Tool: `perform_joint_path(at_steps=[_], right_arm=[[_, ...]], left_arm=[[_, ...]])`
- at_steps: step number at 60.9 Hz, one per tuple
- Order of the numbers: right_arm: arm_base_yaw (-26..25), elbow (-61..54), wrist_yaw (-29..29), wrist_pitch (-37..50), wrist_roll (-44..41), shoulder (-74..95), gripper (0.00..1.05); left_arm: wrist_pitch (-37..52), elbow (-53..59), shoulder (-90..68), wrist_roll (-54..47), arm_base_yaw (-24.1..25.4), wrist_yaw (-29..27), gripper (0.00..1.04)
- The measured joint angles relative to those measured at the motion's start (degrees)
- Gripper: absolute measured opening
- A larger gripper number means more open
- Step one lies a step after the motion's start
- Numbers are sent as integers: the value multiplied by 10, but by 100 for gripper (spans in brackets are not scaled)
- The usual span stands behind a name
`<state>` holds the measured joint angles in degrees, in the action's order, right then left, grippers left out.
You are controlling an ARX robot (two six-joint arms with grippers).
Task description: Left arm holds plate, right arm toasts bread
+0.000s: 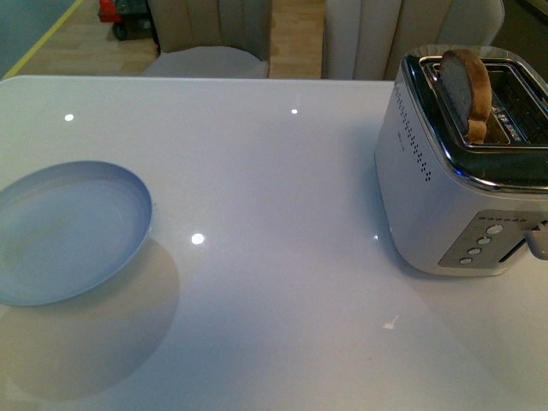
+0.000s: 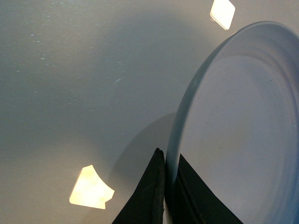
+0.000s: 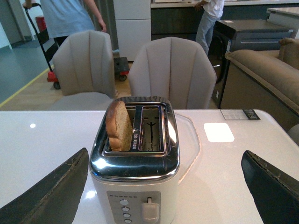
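The pale blue-grey plate (image 1: 68,231) hovers tilted over the table's left side, casting a shadow below it. My left gripper (image 2: 169,161) is shut on the plate (image 2: 233,130), one black finger on each face of its rim; the gripper is outside the front view. The bread (image 1: 467,92) stands upright in the left slot of a white and chrome toaster (image 1: 445,188) at the right. In the right wrist view the bread (image 3: 118,126) sticks out of the toaster (image 3: 135,186), and my right gripper (image 3: 166,186) is open, its fingers wide apart on either side of the toaster's front.
The toaster's lever (image 3: 150,209) and round buttons (image 3: 124,210) face my right gripper. The white glossy table (image 1: 282,282) reflects ceiling lights. Beige chairs (image 3: 171,70) stand beyond the far edge, with people farther back and a sofa at the right.
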<state>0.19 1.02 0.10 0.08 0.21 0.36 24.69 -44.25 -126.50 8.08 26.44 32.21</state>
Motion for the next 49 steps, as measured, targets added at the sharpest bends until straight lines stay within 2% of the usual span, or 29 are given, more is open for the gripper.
perform_joint_path(at_steps=[18, 38, 49], right_arm=[[0, 0, 0, 0, 0, 0, 96], [0, 0, 0, 0, 0, 0, 96], [0, 0, 0, 0, 0, 0, 96]], left_arm=[[6, -63, -98, -59, 26, 9, 3], [16, -87, -131, -69, 30, 24, 3], [16, -87, -130, -72, 30, 26, 31]])
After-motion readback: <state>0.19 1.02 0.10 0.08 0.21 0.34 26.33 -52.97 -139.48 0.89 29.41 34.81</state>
